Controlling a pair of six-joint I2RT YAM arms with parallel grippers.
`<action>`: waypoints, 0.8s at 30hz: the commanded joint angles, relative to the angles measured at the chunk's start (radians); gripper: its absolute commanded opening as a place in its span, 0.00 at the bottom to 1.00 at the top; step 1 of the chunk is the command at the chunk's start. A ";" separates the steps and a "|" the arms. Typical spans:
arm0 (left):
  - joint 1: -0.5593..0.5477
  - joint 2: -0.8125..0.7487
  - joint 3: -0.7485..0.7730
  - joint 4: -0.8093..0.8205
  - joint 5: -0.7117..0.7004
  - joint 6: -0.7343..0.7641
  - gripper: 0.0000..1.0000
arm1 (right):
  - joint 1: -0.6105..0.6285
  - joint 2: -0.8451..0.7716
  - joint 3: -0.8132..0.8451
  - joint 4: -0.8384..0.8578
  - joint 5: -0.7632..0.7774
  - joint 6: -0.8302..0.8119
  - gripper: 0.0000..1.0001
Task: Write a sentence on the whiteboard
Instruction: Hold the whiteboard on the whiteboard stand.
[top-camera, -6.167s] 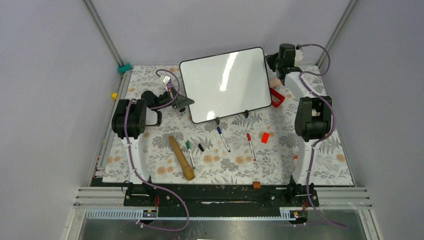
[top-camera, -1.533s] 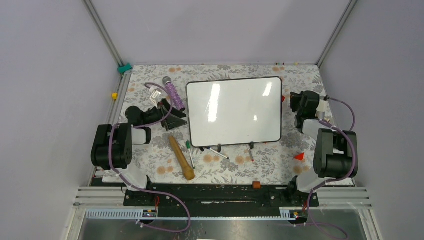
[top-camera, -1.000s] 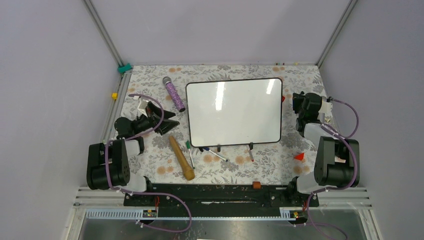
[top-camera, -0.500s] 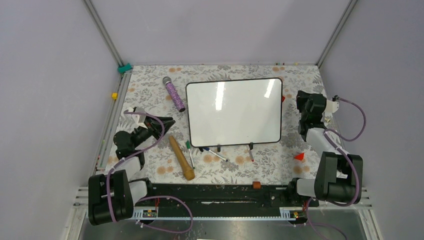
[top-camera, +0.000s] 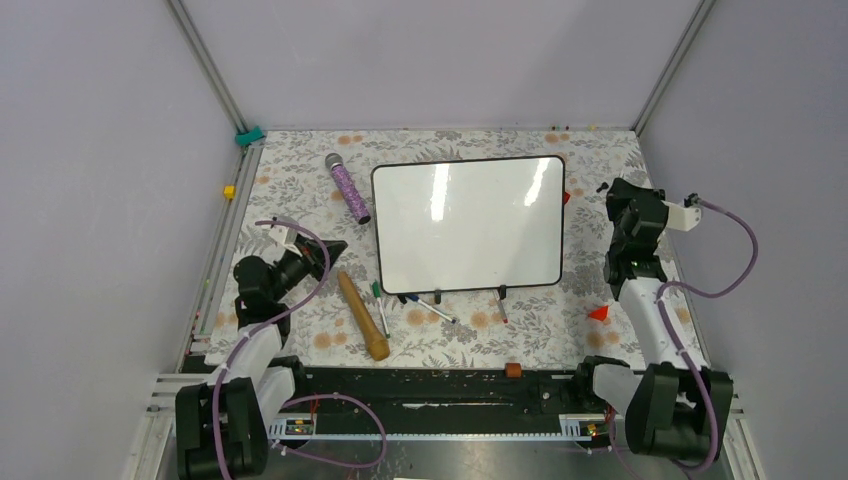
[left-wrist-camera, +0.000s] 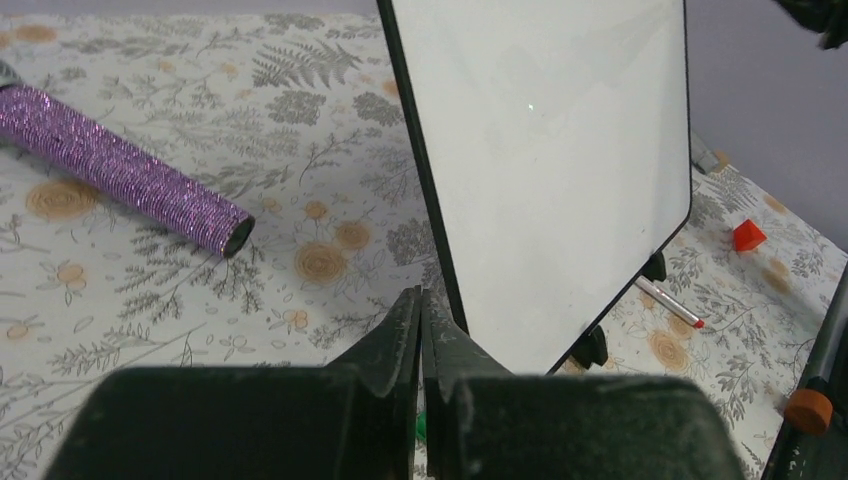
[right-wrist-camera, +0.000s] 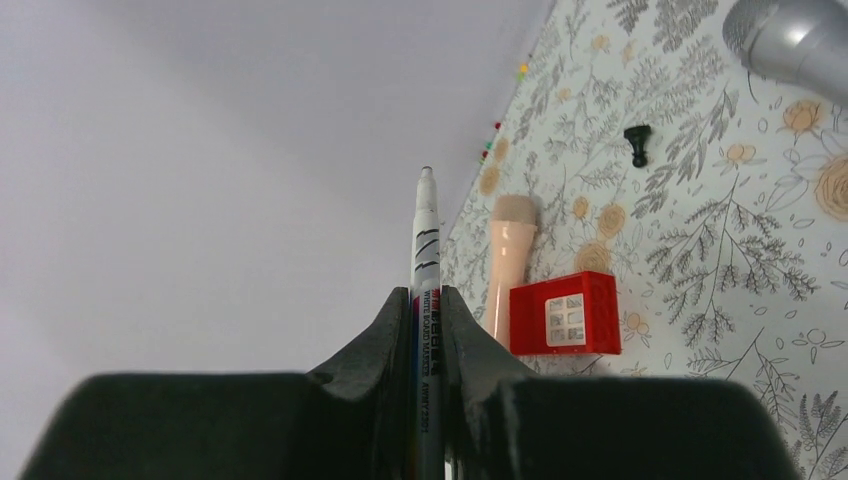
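While your right fingers (right-wrist-camera: 393, 325) pinch a marker (right-wrist-camera: 424, 240) sticking out past their tips, your left fingers (left-wrist-camera: 398, 335) are pressed together on nothing. The left arm lies low, aimed at the whiteboard (top-camera: 467, 222), which stands mid-tabletop (top-camera: 300, 170) between both arms.

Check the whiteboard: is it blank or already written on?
Blank. The whiteboard shows only pale glare streaks in the top view, and the left wrist view shows clean white surface with no marker strokes.
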 joint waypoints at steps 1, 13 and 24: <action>-0.002 -0.036 0.034 -0.097 -0.054 0.042 0.00 | -0.002 -0.114 0.005 -0.061 0.069 -0.093 0.00; 0.010 -0.112 0.033 -0.284 -0.491 -0.055 0.10 | 0.162 -0.229 0.198 -0.252 -0.068 -0.230 0.00; 0.047 -0.406 -0.132 -0.308 -0.815 -0.219 0.76 | 0.531 -0.158 0.395 -0.307 0.051 -0.381 0.00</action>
